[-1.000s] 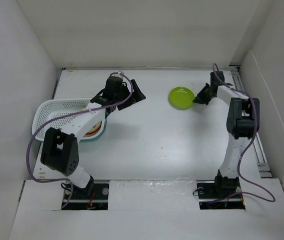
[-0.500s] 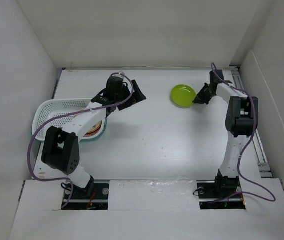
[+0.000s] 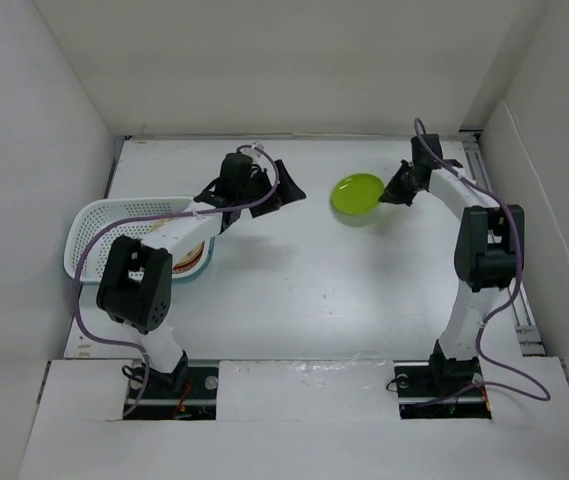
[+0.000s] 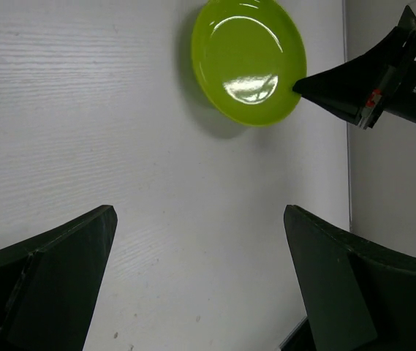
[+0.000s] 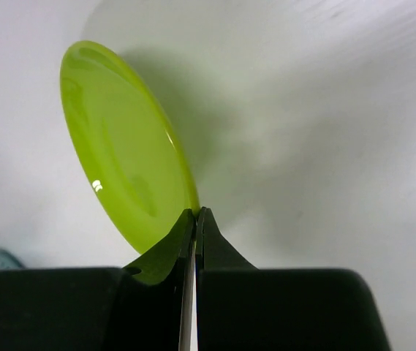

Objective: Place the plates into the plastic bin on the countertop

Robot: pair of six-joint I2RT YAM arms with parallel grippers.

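Your right gripper (image 5: 195, 219) pinched shut on the rim of the lime green plate (image 5: 123, 157), plate tilted up over the white countertop (image 3: 314, 290), your left gripper (image 4: 199, 213) spread wide and empty, near the white perforated bin (image 3: 89, 225), other plates (image 3: 195, 259) inside it, partly hidden by the arm.

**Two white-and-black arms, trailing purple cable**

We see white link shells joined by boxy black joint housings on the left arm (image 3: 167, 234) and the right arm (image 3: 461, 315). A purple cable loops from each base to just behind the tool. The left gripper (image 4: 200, 292) and right gripper (image 5: 194, 216) have matte black, wedge-shaped fingers.
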